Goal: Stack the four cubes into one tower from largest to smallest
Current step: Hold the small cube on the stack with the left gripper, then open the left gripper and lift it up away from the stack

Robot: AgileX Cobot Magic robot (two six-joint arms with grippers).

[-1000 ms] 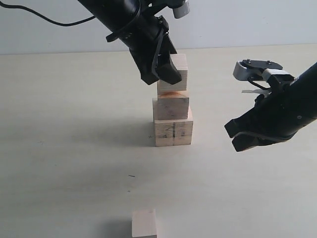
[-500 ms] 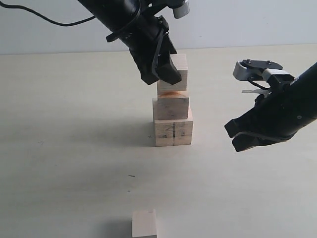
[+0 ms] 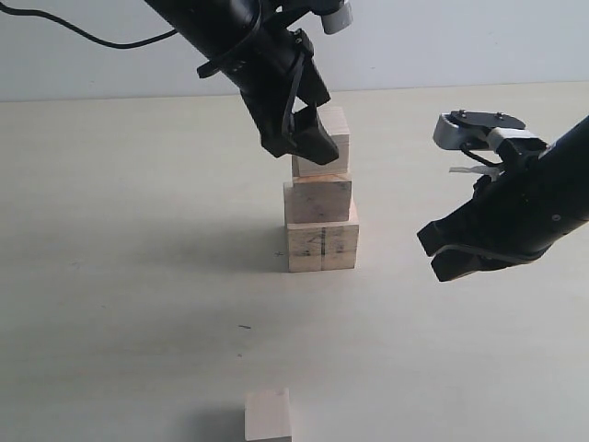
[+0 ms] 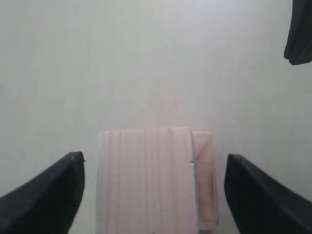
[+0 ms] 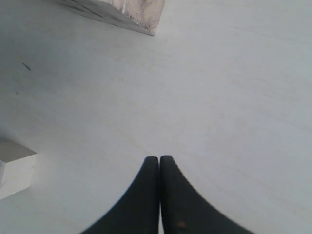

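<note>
Pale tabletop [image 3: 138, 304]; left arm [image 3: 230, 37] slants down, jaws straddling top cube [image 3: 339, 124].

No legible text, no labels, no numbers (any view)

The left arm [image 3: 225, 37] is matte black and bulky, ending above the tower [image 3: 320, 216] in the left gripper [image 3: 304, 145] with two broad wedge-shaped black fingers [image 4: 46, 195]. A thin black cable [image 3: 83, 35] leaves it left of the tower; a white cylinder [image 3: 336, 17] caps it. Right of the tower, the black right arm [image 3: 543, 198] carries a silver-grey bracket [image 3: 477, 129] with dark screws [image 3: 500, 116] and a white strip [image 3: 474, 169], possibly a label. The right gripper [image 5: 159, 161] has broad, wedge-shaped black fingers.
</note>
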